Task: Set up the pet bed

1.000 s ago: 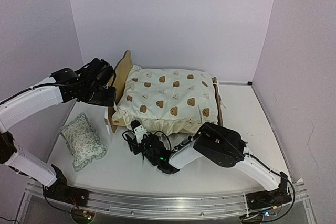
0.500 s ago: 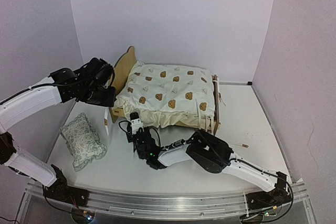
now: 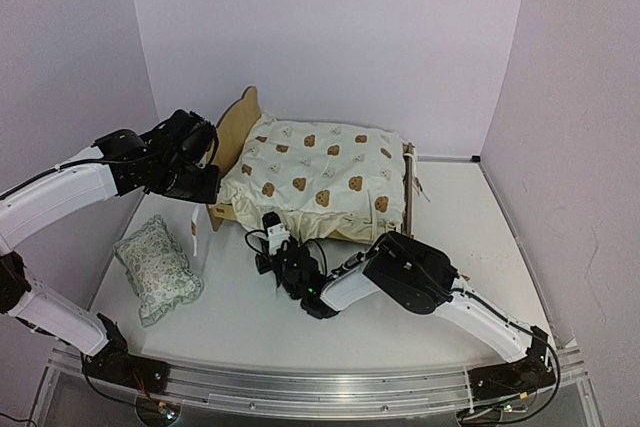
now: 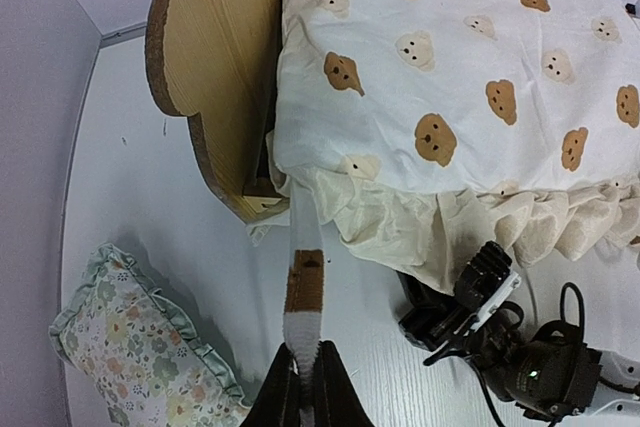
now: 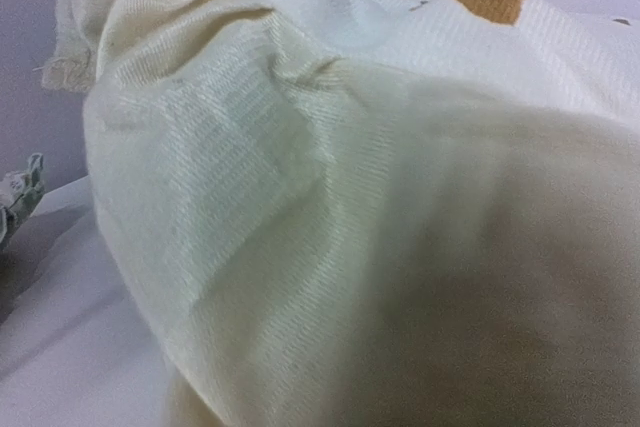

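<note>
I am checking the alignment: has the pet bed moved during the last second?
Yes. The pet bed has shifted slightly: its headboard now stands farther toward the back wall, away from the floral pillow, which lies unmoved.

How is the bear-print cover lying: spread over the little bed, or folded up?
Spread. The bear-print cover lies across the wooden pet bed, headboard to footboard, its ruffle hanging over the near side.
</note>
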{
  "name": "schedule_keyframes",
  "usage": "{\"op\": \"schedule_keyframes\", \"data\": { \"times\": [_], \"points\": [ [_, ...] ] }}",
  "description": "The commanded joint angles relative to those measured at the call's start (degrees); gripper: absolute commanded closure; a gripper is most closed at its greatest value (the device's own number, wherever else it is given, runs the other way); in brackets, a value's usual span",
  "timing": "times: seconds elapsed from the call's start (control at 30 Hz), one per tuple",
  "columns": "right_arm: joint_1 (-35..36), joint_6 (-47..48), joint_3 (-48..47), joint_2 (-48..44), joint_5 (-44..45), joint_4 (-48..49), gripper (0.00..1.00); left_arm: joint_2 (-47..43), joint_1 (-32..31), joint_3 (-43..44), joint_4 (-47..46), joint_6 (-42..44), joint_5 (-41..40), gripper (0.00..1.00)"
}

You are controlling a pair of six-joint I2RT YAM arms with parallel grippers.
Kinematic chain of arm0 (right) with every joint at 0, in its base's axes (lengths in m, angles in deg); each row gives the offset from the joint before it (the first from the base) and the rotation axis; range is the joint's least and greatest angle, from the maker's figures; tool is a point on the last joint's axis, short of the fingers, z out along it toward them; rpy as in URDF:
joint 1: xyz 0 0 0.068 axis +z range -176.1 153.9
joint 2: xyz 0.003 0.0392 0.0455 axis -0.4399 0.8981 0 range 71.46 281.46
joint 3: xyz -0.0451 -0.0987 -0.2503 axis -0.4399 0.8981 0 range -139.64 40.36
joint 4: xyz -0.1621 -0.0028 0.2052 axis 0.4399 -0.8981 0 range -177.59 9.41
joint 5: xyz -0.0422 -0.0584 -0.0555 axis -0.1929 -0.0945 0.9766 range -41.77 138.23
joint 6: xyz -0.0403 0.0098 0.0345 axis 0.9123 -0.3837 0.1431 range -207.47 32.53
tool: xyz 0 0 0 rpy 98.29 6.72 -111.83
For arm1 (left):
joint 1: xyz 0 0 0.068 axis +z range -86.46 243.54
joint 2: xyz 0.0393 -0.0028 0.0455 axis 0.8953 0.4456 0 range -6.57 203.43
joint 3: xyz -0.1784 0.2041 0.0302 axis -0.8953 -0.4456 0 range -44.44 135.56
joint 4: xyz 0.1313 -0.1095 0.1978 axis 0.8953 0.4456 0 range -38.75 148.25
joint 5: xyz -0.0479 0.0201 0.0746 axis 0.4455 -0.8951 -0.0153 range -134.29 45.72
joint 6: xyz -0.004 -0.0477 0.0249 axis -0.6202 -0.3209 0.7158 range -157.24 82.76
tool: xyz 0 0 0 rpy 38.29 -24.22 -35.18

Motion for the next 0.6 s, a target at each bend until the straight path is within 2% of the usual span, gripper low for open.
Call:
{"op": "schedule_keyframes", "data": {
  "times": [0.0,0.23,0.37,0.43,0.53,0.57],
  "points": [
    [-0.5,-7.3,11.3,-7.7,-12.8,4.2,1.00,-1.4,0.4,3.0,-1.3,0.6,-0.8,0.94],
    [0.1,-14.0,24.5,-17.3,-23.1,4.2,1.00,-2.0,0.7,1.2,-1.1,-0.3,-2.0,0.94],
    [1.8,-13.8,31.6,-23.7,-25.8,3.6,0.98,-3.6,0.8,-2.0,0.0,-2.1,-3.5,0.91],
    [2.7,-13.9,35.7,-27.6,-27.1,2.4,0.86,-4.3,0.9,-4.3,0.6,-3.6,-4.3,0.80],
    [3.8,-13.8,41.8,-35.0,-28.0,-1.1,0.67,-4.7,1.2,-6.2,1.5,-5.9,-4.6,0.46],
    [4.0,-14.0,43.9,-37.8,-27.7,-3.4,0.62,-4.7,1.2,-6.2,1.7,-6.4,-4.5,0.40]
  ]
}}
